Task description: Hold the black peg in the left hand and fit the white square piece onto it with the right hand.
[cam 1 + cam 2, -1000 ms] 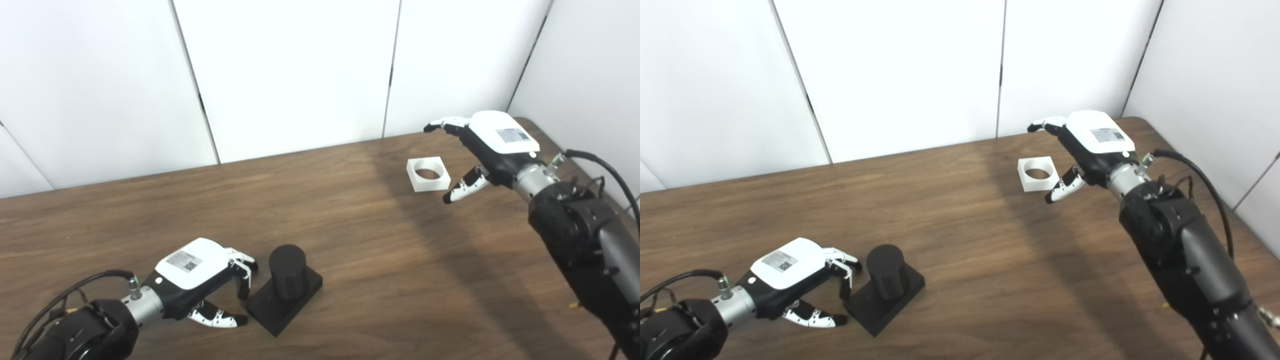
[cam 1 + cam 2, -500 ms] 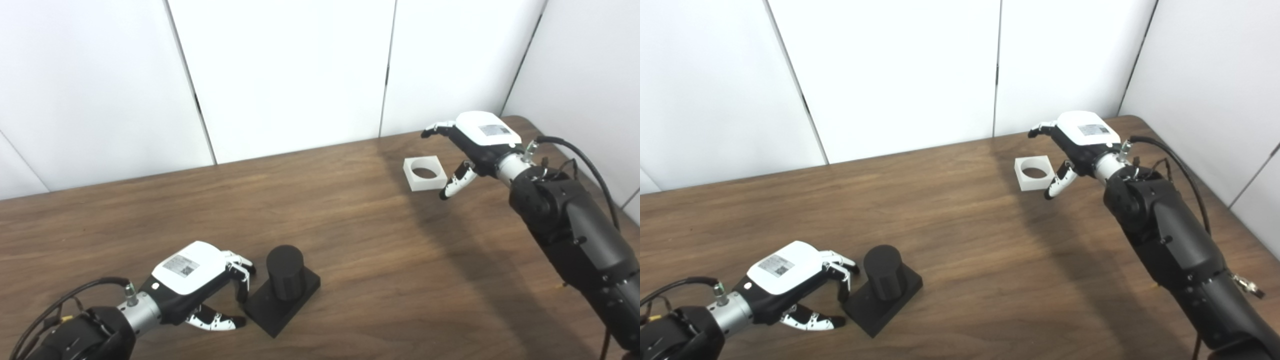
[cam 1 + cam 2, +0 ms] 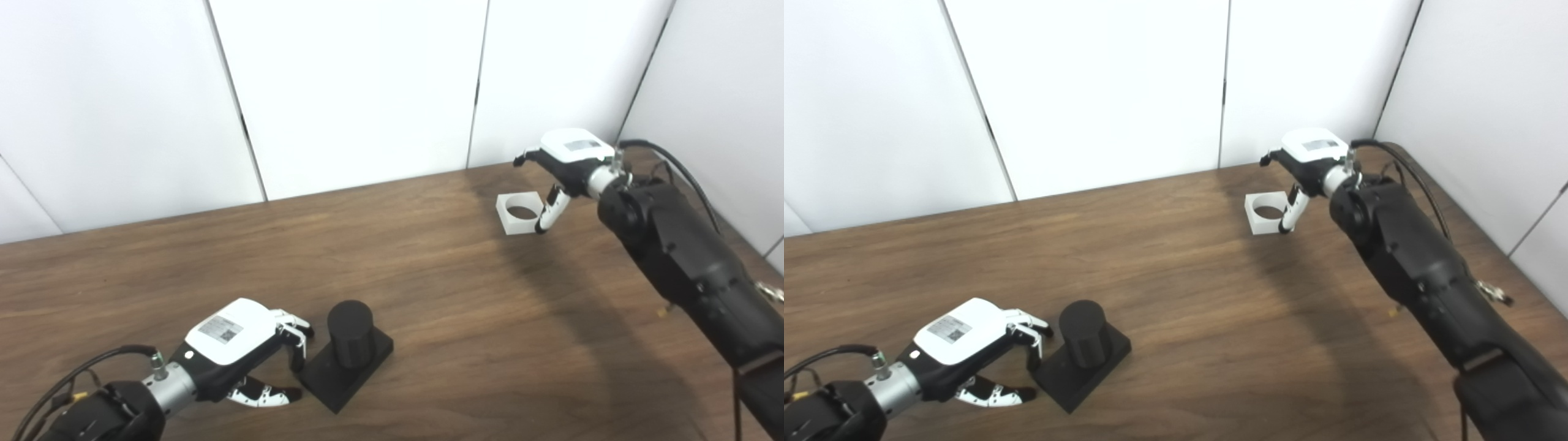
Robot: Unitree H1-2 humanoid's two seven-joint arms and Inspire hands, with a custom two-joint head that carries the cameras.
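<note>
A black peg (image 3: 350, 324), a short cylinder on a square black base (image 3: 343, 373), stands upright on the wooden table near its front left. My left hand (image 3: 236, 343) rests open just left of the base, fingertips at its edge, holding nothing. Far back on the right lies the white square piece (image 3: 519, 212) with a round hole, flat on the table. My right hand (image 3: 566, 162) hovers open at that piece's right side, thumb (image 3: 547, 211) hanging down by its right edge and the fingers arched over its far edge. I cannot tell whether the thumb touches it.
White wall panels (image 3: 355, 86) close off the table's back edge and right side. The brown tabletop (image 3: 429, 294) stretches bare between the peg and the white piece. My right forearm (image 3: 686, 257) runs along the table's right side.
My right hand has moved in toward the white square piece, its thumb now down beside the piece's right edge. The left hand and the peg have stayed put. The camera shifted slightly.
</note>
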